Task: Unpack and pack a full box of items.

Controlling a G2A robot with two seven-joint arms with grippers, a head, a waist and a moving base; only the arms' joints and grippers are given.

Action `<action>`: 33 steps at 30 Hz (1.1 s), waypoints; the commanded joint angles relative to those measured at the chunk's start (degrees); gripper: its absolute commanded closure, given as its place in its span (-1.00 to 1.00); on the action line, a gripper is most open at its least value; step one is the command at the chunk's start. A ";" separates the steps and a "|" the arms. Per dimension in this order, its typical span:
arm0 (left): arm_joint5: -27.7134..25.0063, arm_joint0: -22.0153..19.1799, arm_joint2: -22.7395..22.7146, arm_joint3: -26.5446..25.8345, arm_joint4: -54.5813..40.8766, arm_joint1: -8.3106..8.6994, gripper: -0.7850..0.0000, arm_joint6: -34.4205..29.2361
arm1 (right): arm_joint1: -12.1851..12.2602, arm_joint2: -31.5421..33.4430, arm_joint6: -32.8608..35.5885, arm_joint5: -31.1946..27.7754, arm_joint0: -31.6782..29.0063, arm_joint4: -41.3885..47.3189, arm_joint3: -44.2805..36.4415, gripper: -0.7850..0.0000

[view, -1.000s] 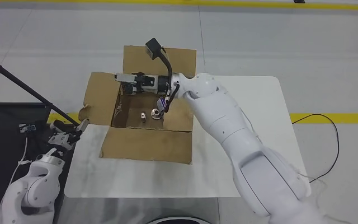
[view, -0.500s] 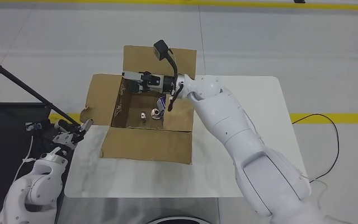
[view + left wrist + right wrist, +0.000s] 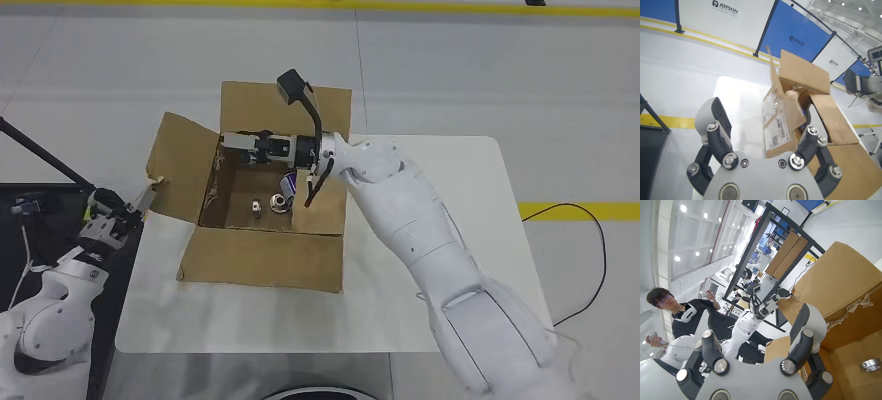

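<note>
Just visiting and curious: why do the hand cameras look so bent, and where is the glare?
Left wrist view: the wide lens bows the blue wall panels, and the table glares white beside the box. Right wrist view: ceiling lamps flare, the black rack leans. Top view: even light, straight lines.

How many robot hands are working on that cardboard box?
2: left gripper at the box's side flap; right gripper over the box's opening.
</note>
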 commanded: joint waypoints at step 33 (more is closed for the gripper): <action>10.12 -19.61 23.84 -3.47 -20.50 0.21 -1.00 -22.09 | 11.89 22.38 7.93 18.30 -32.74 -15.34 -54.14 -1.00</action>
